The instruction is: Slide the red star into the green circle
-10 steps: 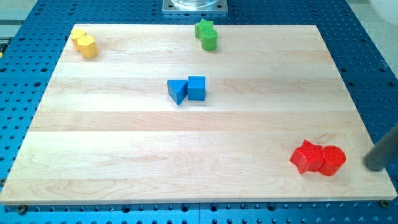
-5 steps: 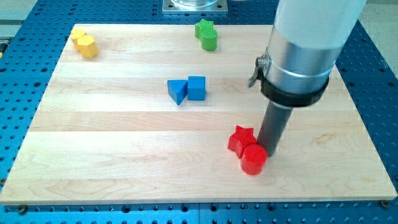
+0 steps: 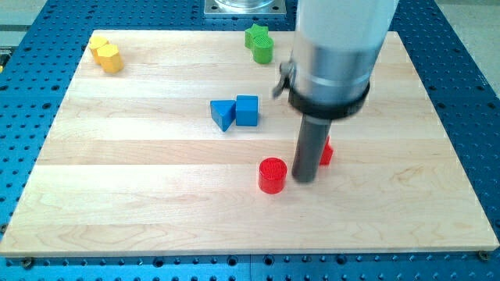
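The red star [image 3: 326, 152] lies just right of centre on the wooden board, mostly hidden behind my rod; only its right edge shows. My tip [image 3: 303, 179] rests on the board between the red star and a red cylinder [image 3: 272, 175], which stands just to the tip's left. The green circle [image 3: 263, 51], a green cylinder, sits near the board's top edge, touching a green star [image 3: 255, 35] above it. The arm's pale body covers the view's upper middle.
A blue triangle [image 3: 223, 115] and a blue cube [image 3: 247, 110] sit together left of the rod. Two yellow blocks [image 3: 106, 54] lie at the board's top left corner. The wooden board [image 3: 141, 195] rests on a blue perforated table.
The two red blocks were pushed left from the board's lower right. They have now split: the cylinder slid further left, the star sits up and to the right, and my tip stands between them.
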`<action>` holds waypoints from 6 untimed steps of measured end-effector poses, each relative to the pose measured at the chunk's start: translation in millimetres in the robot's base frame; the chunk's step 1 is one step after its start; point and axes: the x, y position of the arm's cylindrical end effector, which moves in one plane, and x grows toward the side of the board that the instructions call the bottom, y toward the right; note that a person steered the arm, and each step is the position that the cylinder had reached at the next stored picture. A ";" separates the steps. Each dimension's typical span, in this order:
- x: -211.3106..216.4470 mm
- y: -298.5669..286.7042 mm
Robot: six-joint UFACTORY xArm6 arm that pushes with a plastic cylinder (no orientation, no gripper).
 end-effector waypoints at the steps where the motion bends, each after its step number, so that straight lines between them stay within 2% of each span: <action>1: -51.9 4.6; 2: 2.5 44.4; 3: -11.2 72.0; 5: -139.6 35.0; 6: -166.9 18.0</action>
